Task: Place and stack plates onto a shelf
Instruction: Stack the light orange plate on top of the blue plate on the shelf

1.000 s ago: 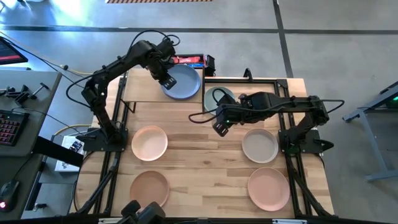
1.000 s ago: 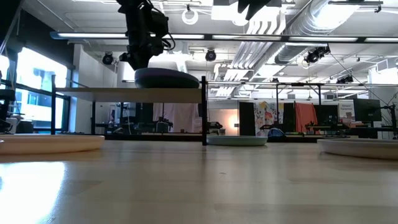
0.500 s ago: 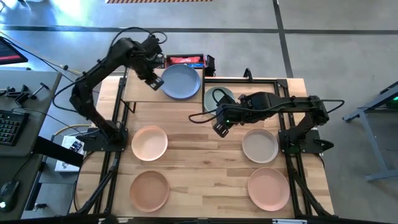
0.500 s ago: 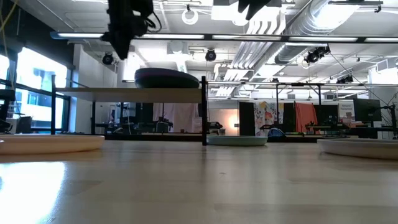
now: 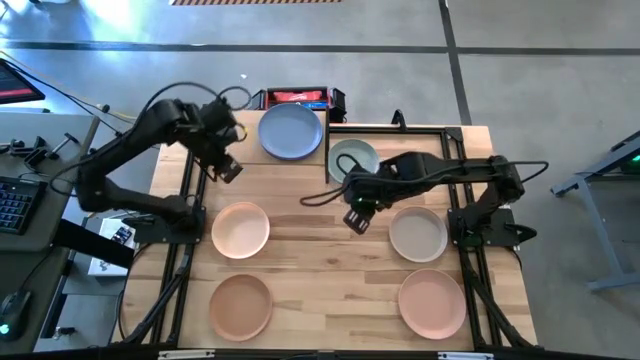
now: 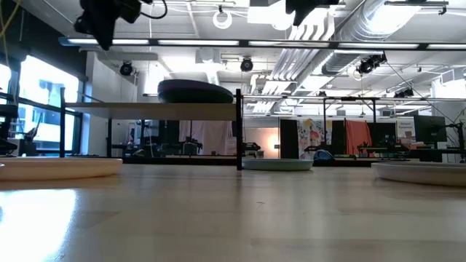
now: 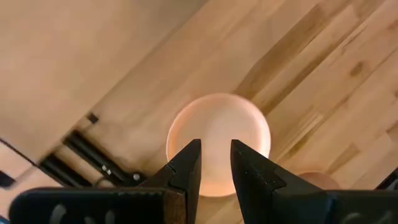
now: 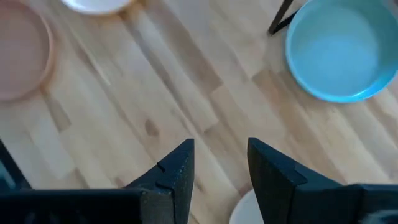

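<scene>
Peach plate lies on the table, probably just ahead of and below the empty, slightly parted left gripper, the nearer arm; right gripper hovers spread, empty

Blue plate; peach plate

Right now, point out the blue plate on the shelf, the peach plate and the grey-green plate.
blue plate (image 5: 291,131), high view, centre of its face.
peach plate (image 5: 240,229), high view, centre of its face.
grey-green plate (image 5: 356,156), high view, middle of its bare part.
</scene>
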### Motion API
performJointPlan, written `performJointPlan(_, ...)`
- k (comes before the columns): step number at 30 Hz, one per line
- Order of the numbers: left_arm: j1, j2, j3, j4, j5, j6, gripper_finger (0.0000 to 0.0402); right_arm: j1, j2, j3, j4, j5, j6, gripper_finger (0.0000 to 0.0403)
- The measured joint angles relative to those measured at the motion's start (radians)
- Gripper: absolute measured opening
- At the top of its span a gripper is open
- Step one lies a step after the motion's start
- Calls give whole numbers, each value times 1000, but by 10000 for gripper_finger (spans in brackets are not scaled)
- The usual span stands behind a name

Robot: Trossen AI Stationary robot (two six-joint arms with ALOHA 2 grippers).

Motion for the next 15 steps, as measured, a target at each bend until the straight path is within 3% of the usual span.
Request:
performJointPlan(5, -69, -91, -133, 31, 0, -132, 76, 51, 36, 0, -79, -47, 64, 129)
performJointPlan(15, -187, -177, -305, 255, 0, -280, 76, 205, 73, 0, -156, -47, 331, 129)
